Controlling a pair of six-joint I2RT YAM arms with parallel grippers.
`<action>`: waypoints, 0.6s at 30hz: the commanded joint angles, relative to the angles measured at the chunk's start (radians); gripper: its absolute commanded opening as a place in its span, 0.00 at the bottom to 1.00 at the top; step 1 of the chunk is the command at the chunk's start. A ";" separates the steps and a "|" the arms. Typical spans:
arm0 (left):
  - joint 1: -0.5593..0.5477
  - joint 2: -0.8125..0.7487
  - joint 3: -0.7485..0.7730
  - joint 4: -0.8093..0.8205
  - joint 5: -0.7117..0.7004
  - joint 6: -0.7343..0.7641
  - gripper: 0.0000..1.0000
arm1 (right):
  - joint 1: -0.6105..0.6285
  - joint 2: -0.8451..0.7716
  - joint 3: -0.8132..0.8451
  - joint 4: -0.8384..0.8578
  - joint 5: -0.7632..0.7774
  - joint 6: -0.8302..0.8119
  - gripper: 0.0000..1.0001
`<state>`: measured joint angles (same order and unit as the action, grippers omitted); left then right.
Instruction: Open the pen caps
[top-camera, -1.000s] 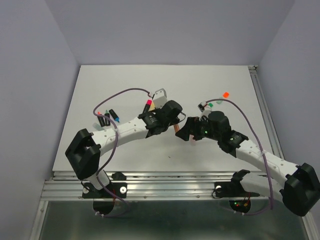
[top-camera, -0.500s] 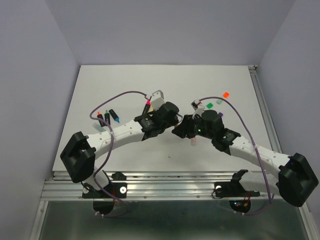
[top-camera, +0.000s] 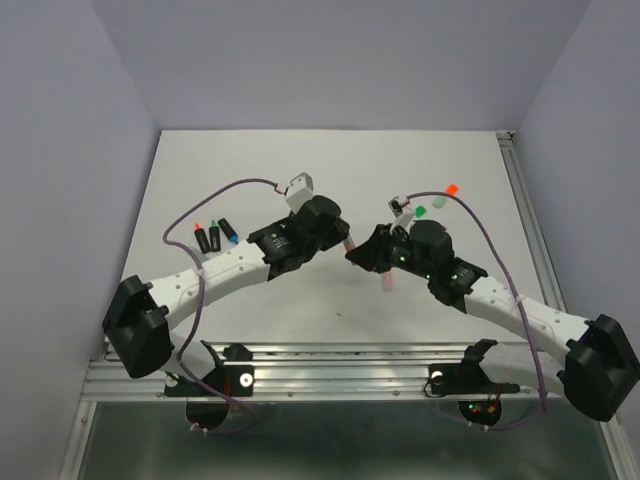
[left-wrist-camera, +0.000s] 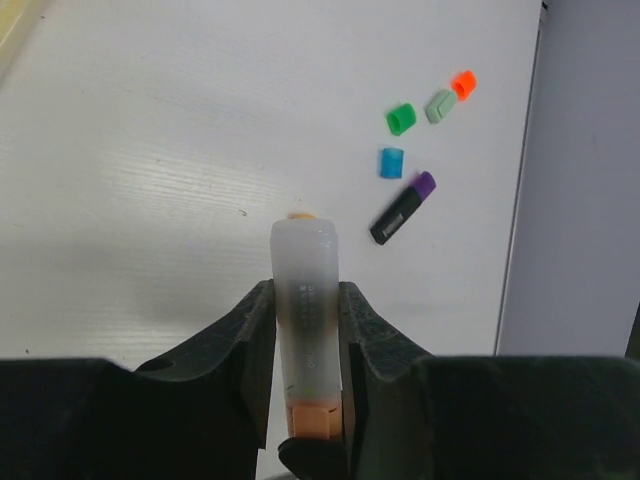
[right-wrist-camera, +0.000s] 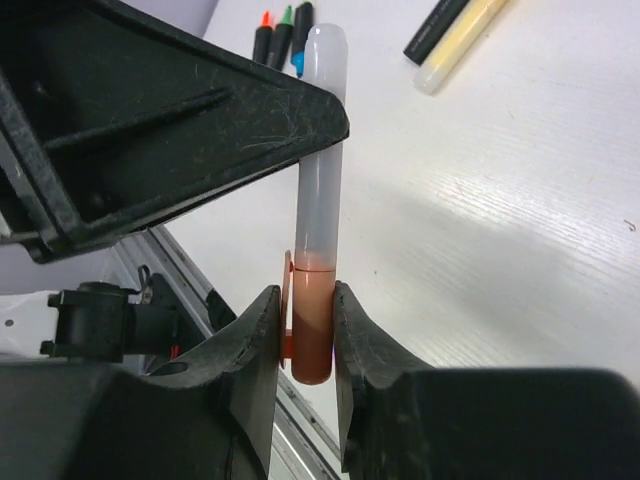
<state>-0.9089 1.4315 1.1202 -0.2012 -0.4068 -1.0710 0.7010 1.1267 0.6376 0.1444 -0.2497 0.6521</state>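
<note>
Right gripper (right-wrist-camera: 305, 300) has swung in and clamped onto the orange cap (right-wrist-camera: 312, 340). Left gripper (left-wrist-camera: 307, 295) pinches the pen body (left-wrist-camera: 305, 250). Light, stiff, slick plastic; likely grip the cap's sides.

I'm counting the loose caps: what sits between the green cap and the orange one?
The mint cap lies between the green cap and the orange cap, clearest in the left wrist view.

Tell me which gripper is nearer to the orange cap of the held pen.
Right. The right gripper is shut on the orange cap itself; the left gripper clamps the pale pen body further along.
</note>
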 joint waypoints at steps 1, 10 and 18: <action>0.149 -0.063 -0.010 0.065 -0.211 0.055 0.00 | 0.048 -0.123 -0.064 -0.052 -0.233 -0.005 0.01; 0.455 -0.039 -0.037 0.103 -0.175 0.198 0.00 | 0.054 -0.258 -0.157 -0.112 -0.329 0.012 0.01; 0.530 -0.005 -0.011 0.013 -0.139 0.431 0.00 | 0.052 -0.159 -0.041 -0.333 0.002 -0.015 0.01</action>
<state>-0.4171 1.4040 1.0813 -0.1329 -0.5419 -0.7872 0.7525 0.8951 0.5079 -0.0677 -0.4244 0.6590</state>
